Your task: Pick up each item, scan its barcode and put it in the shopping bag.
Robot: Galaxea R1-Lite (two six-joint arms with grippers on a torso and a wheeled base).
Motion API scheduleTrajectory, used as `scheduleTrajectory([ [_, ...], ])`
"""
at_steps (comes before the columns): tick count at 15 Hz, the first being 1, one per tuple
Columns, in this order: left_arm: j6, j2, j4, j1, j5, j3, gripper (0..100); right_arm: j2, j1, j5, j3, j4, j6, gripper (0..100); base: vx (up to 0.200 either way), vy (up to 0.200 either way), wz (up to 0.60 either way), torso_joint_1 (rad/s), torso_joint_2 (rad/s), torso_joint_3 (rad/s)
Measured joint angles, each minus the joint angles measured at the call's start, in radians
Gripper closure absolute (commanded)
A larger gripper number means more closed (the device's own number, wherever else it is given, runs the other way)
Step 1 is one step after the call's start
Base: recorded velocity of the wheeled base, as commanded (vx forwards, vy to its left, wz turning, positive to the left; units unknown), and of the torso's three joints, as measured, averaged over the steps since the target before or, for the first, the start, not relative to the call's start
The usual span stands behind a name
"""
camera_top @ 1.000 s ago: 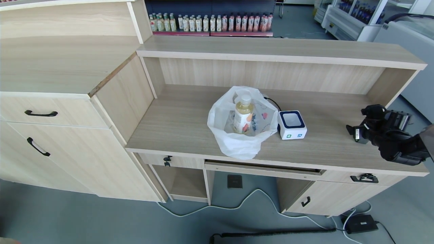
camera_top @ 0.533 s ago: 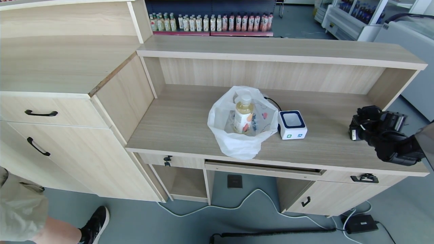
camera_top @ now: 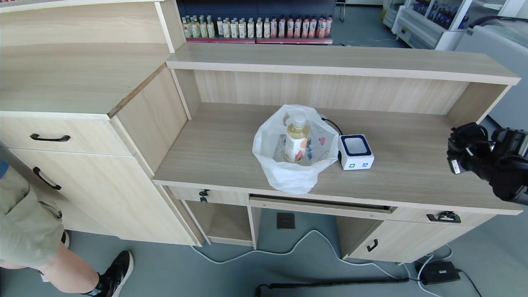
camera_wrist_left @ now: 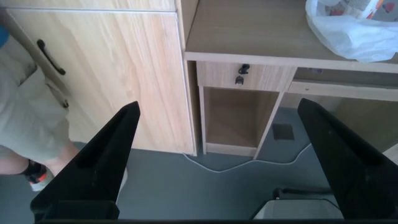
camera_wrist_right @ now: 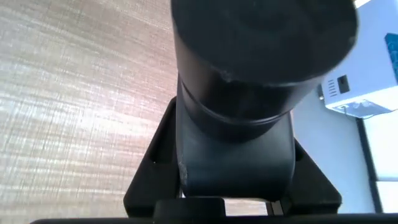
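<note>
Bottle (camera_top: 296, 142) stands upright in the shopping bag (camera_top: 288, 177), just beside the scanner (camera_top: 355, 152) on the counter (camera_top: 222, 148).
Left gripper (camera_wrist_left: 219, 104) hangs spread and empty in front of the counter; the right gripper (camera_top: 458, 150), at the counter's right end, grips a black object. Any next reach should probably come in high, clear of the bag's rim.

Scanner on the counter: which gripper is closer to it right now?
Right. The right gripper is over the counter's right end. The left gripper hangs above counter height, beyond the shopping bag from the scanner.
</note>
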Motion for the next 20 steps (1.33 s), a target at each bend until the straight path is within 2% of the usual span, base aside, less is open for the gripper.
scheduleTrajectory([
  [3,0.000,0.000,0.000,0.000,0.000,0.000,0,-0.264,-0.047,0.036,0.289,-0.045,-0.220,100,0.000,0.000,0.00,0.000,0.00,0.000],
  [6,0.000,0.000,0.000,0.000,0.000,0.000,0,-0.538,-0.048,0.262,0.474,-0.059,-0.453,100,0.000,0.000,0.00,0.000,0.00,0.000],
  [8,0.000,0.000,0.000,0.000,0.000,0.000,0,-0.677,-0.002,0.386,0.529,-0.064,-0.607,100,0.000,0.000,0.00,0.000,0.00,0.000],
  [11,0.000,0.000,0.000,0.000,0.000,0.000,0,-0.811,0.235,0.443,0.581,-0.062,-0.861,100,0.000,0.000,0.00,0.000,0.00,0.000],
  [15,0.000,0.000,0.000,0.000,0.000,0.000,0,-0.910,0.632,0.465,0.639,-0.061,-1.347,100,0.000,0.000,0.00,0.000,0.00,0.000],
  [18,0.000,0.000,0.000,0.000,0.000,0.000,0,-0.936,0.849,0.476,0.674,-0.058,-1.589,100,0.000,0.000,0.00,0.000,0.00,0.000],
  [20,0.000,0.000,0.000,0.000,0.000,0.000,0,-0.931,0.949,0.510,0.686,-0.058,-1.678,100,0.000,0.000,0.00,0.000,0.00,0.000],
])
